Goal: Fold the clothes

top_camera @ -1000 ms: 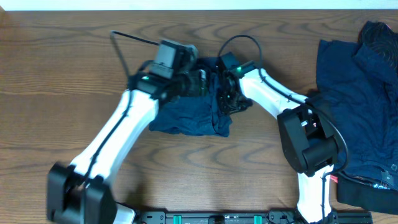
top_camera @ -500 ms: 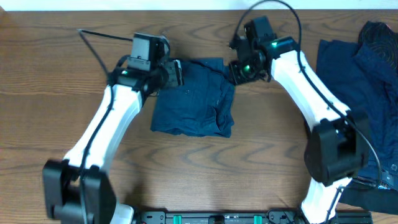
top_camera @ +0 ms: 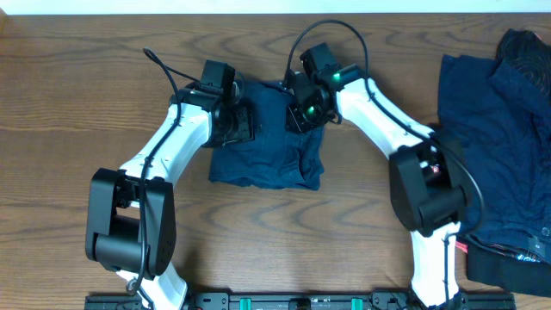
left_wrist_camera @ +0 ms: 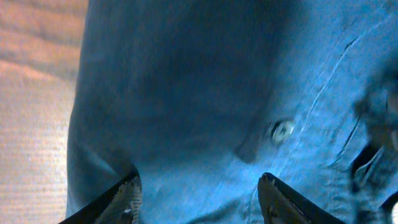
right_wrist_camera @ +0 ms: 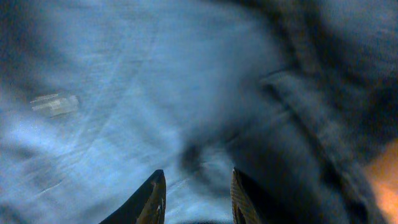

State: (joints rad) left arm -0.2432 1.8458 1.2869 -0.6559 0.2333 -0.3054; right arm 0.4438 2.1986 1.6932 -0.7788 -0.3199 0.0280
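Folded navy shorts [top_camera: 267, 159] lie mid-table [top_camera: 86, 95], with the left gripper [top_camera: 237, 120] fingers wide apart and the right gripper [top_camera: 301, 112] fingers narrowly apart over the shorts' left and right sides, no cloth pinched.

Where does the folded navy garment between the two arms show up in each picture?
Overhead: the navy shorts lie upper centre on the wooden table.
Left wrist: they fill most of the frame, with a button right of centre.
Right wrist: they fill nearly the whole frame.
Shared landmark: the table, at left wrist's left edge and right wrist's lower-right corner.
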